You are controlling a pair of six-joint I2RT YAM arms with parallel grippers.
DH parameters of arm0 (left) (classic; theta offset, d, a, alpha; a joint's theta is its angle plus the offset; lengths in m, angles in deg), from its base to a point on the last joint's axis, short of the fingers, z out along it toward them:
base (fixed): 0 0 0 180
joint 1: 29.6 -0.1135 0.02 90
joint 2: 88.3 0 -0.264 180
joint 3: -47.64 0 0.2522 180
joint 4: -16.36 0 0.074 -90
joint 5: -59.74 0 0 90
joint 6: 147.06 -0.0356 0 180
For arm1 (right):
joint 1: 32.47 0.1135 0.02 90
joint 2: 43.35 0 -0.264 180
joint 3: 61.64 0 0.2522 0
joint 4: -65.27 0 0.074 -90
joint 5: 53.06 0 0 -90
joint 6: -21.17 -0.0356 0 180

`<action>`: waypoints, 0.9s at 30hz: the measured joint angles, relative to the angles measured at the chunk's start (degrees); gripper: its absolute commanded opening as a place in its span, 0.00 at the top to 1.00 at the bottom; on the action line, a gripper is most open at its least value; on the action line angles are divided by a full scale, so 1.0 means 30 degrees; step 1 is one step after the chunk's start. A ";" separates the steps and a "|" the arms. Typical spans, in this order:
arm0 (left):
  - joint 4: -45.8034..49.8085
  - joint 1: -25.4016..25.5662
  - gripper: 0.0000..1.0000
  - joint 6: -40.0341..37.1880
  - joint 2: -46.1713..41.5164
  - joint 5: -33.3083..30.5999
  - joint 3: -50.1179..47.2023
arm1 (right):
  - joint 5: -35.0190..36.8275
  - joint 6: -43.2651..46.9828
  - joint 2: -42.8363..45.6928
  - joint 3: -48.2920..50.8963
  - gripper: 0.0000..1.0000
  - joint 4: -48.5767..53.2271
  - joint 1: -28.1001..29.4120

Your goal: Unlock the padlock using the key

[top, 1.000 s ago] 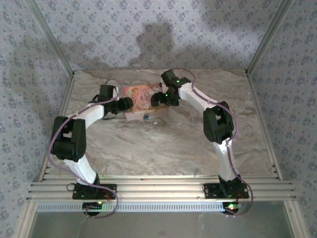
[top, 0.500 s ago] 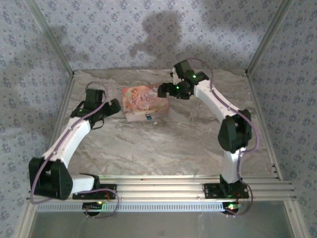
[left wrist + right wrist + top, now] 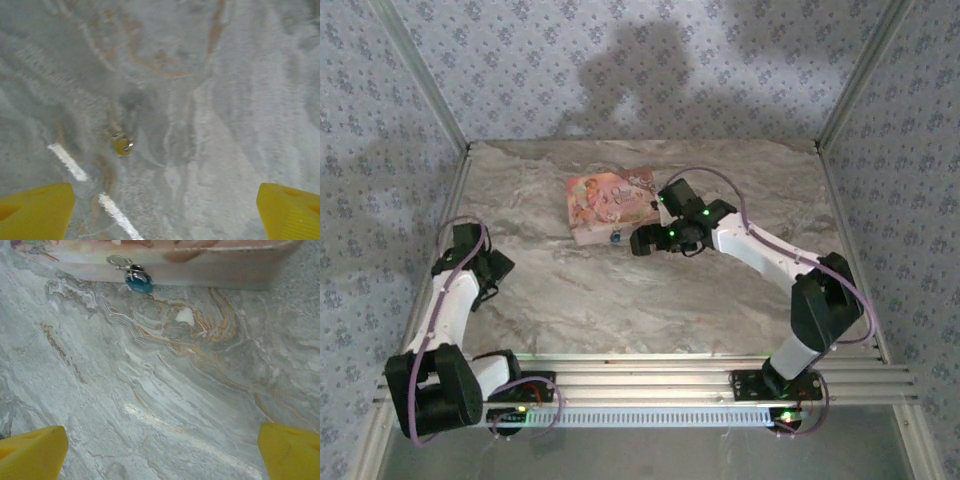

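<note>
The padlock (image 3: 138, 283), a tiny blue-black body with a silver shackle, hangs at the front wall of the pink box (image 3: 210, 267), also seen as a blue dot, the padlock (image 3: 616, 238). My right gripper (image 3: 162, 452) is open, over the table just in front of it, with nothing between its yellow fingers (image 3: 32, 452). In the top view the right gripper (image 3: 638, 241) sits right of the lock. My left gripper (image 3: 165, 215) is open over bare table at the near left (image 3: 492, 272). A small blurred yellowish piece (image 3: 122, 146) lies ahead of it; I cannot tell if it is the key.
The pink picture-printed box (image 3: 610, 205) lies flat at the table's middle back. White streaks (image 3: 67, 161) mark the marble table (image 3: 620, 300) near the left gripper. Metal rails (image 3: 640, 380) run along the near edge, and frame posts stand at both sides.
Both grippers have left the box. The left arm has folded back to the near left with its gripper opened wide. The right gripper has risen a little and moved from above the box to over the table in front.
</note>
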 measured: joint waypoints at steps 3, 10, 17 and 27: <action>0.0015 -0.0342 0.13 0.1056 0.0000 -0.0729 -0.0940 | 0.0000 0.0015 0.0510 0.0095 0.01 0.0313 -0.0138; -0.0109 -0.0882 0.18 0.2761 0.0670 -0.2557 -0.1887 | 0.0044 0.0321 0.0896 0.0073 0.01 0.1195 -0.0670; -0.1144 -0.0925 0.24 0.3461 0.1821 -0.3184 -0.1887 | 0.0364 0.0066 0.0867 0.0000 0.02 0.1770 -0.0794; -0.1413 -0.1027 0.23 0.2412 0.1865 -0.3126 -0.0357 | 0.1552 -0.0845 -0.0379 -0.2557 0.02 0.3198 0.0189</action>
